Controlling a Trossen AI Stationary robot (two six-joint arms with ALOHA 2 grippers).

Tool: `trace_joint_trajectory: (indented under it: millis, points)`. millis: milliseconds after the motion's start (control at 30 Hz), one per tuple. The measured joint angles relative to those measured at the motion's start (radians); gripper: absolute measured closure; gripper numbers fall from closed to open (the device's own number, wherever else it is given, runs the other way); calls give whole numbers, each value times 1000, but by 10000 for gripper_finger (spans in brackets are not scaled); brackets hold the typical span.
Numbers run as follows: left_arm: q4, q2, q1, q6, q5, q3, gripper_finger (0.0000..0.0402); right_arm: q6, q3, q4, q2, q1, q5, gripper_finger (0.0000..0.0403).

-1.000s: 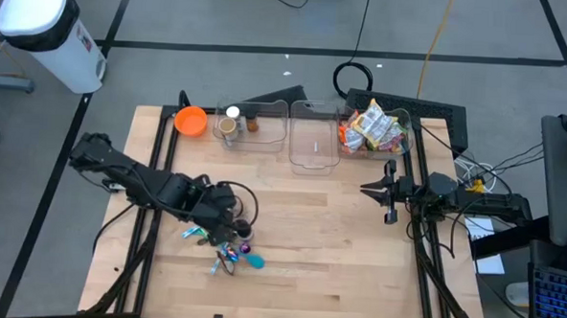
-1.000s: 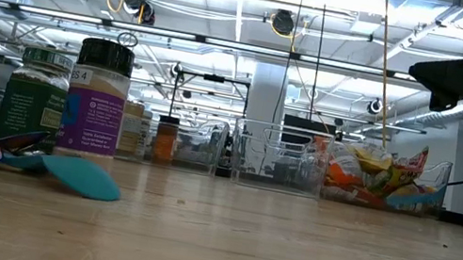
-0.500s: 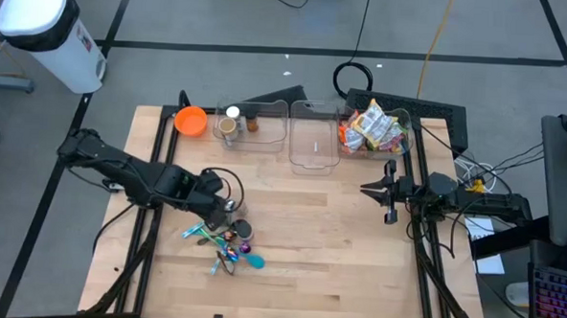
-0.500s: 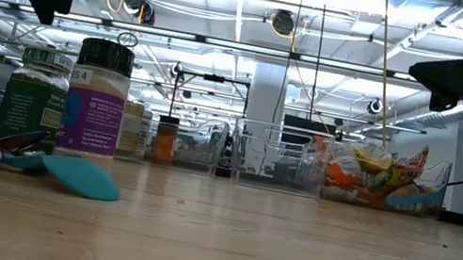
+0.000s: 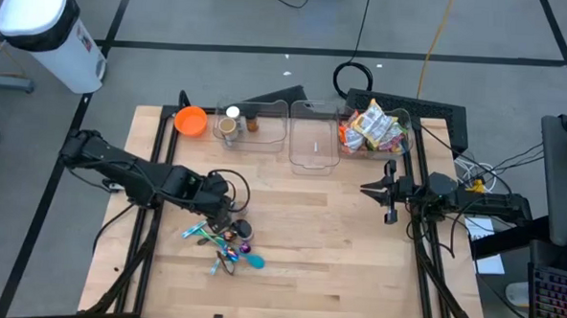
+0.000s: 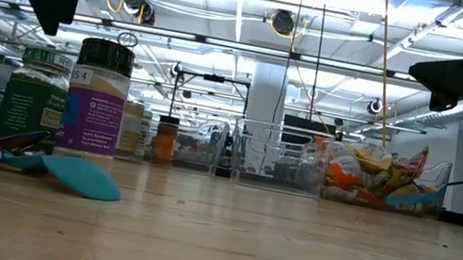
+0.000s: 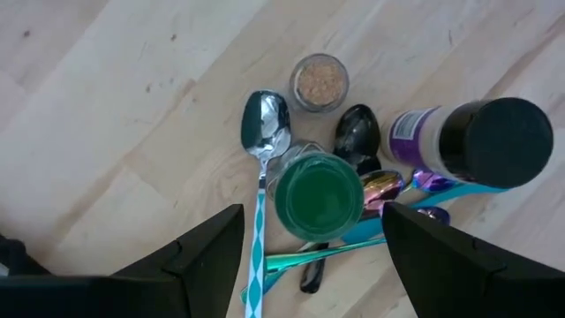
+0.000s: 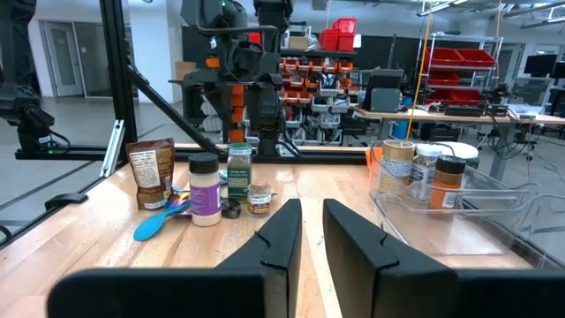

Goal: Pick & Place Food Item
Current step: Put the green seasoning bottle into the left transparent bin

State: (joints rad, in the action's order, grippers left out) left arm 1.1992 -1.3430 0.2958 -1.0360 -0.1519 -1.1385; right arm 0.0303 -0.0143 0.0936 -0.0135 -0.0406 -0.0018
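Two arms work at the wooden table (image 5: 356, 258). The left gripper (image 7: 305, 243) hangs above a cluster of spice jars and spoons near the table's front left, its fingers spread wide on either side of the green-lidded jar (image 7: 318, 194) directly below, not touching it. Around that jar stand a small open jar of tan spice (image 7: 320, 82), a black-capped bottle with a purple label (image 7: 481, 146) and a teal-handled spoon (image 7: 262, 177). The right gripper (image 5: 389, 192) waits at the table's right side, well apart, fingers nearly together and empty. Snack packets (image 5: 373, 126) fill the rightmost clear bin (image 5: 406, 145) at the back.
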Motion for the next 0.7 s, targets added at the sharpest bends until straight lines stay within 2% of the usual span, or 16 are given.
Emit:
trace_joint_trajectory:
  millis: [700]
  points:
    - [-24, -113, -23, 3, 32, 0, 131, 0, 0, 0, 0, 0, 0, 360]
